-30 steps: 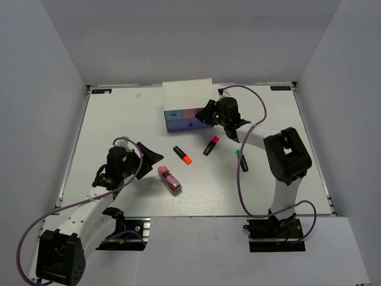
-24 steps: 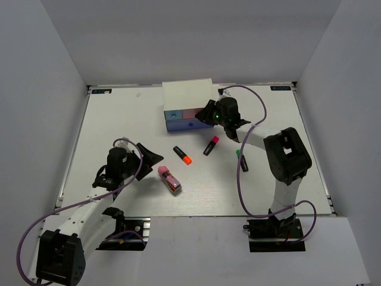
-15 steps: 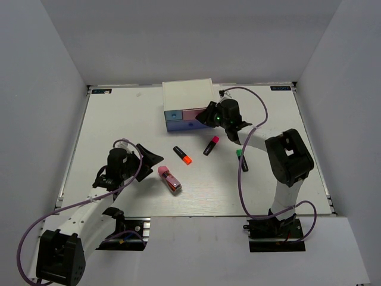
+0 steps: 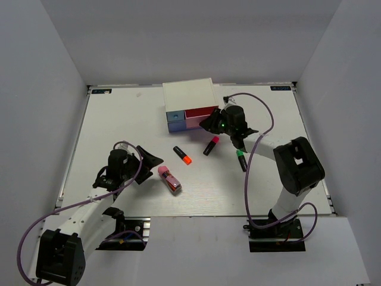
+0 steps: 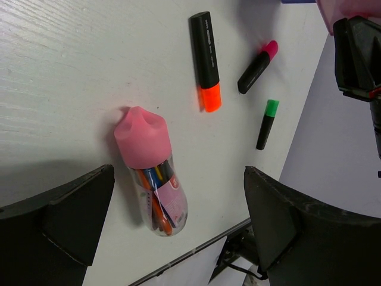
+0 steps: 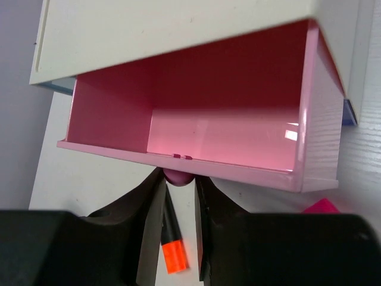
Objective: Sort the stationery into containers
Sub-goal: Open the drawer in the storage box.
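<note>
The white mini cabinet (image 4: 187,94) stands at the back middle. Its pink drawer (image 4: 201,112) is pulled open and empty (image 6: 220,128). My right gripper (image 4: 209,123) is shut on the drawer's pink knob (image 6: 178,176). The blue drawer (image 4: 173,114) and the wider blue-purple drawer (image 4: 183,125) are shut. The orange-capped marker (image 4: 182,155), pink-capped marker (image 4: 211,145) and green-capped marker (image 4: 241,159) lie on the table. A pink-capped clear tube of pens (image 4: 169,179) lies right of my open, empty left gripper (image 4: 152,158); it shows in the left wrist view (image 5: 152,173). The silver-purple block is out of view.
The white table (image 4: 119,125) is walled by grey panels on the left, back and right. A purple cable (image 4: 256,104) loops over the right arm near the cabinet. The table's near edge (image 4: 196,215) runs just behind the arm bases.
My right gripper has drawn back toward the near side with the knob, and the pink drawer has slid out of the cabinet. The left arm has barely moved.
</note>
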